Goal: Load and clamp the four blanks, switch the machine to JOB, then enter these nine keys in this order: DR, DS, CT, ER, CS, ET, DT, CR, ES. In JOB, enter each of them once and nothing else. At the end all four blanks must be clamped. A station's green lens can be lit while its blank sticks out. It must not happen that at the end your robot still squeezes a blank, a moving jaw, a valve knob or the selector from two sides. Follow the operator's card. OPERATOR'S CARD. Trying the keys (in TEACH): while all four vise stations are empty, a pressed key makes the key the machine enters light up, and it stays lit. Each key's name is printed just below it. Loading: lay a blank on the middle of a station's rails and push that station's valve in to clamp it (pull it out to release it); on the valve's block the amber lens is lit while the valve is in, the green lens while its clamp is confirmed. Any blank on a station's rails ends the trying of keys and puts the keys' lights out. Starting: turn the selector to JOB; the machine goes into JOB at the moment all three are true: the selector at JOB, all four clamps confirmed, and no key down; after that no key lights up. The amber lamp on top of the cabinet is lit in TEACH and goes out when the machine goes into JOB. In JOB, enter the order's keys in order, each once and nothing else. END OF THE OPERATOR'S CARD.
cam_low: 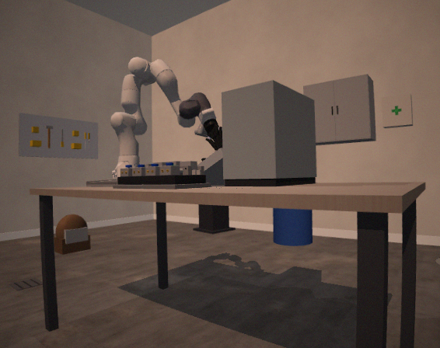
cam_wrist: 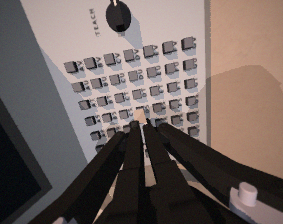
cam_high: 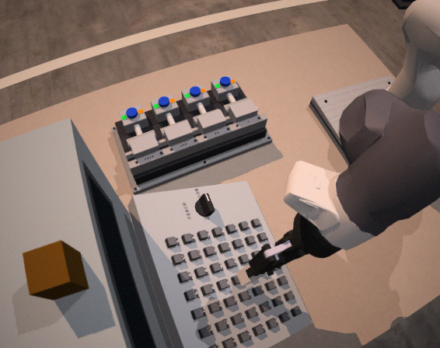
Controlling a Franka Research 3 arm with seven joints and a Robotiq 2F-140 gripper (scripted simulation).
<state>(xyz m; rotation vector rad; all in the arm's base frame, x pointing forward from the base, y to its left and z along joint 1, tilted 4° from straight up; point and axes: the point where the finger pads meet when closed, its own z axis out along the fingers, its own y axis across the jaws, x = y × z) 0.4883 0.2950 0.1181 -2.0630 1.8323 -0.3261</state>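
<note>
My gripper is shut and empty. Its pale fingertips are at the DS key, fourth row down and fourth column; whether they touch or press it I cannot tell. No key on the sloped panel looks lit. The black selector has its white mark turned away from TEACH, toward JOB. Grey blanks sit in all the stations, nearly in line; small offsets are hard to judge. Every blue valve looks in, with green and amber lenses lit. The cabinet's amber lamp looks dull.
The large grey cabinet stands beside the key panel, its dark window facing it. The vise base lies beyond the panel's selector end. The robot's ribbed base plate is at the right. The arm reaches in over the panel's right edge.
</note>
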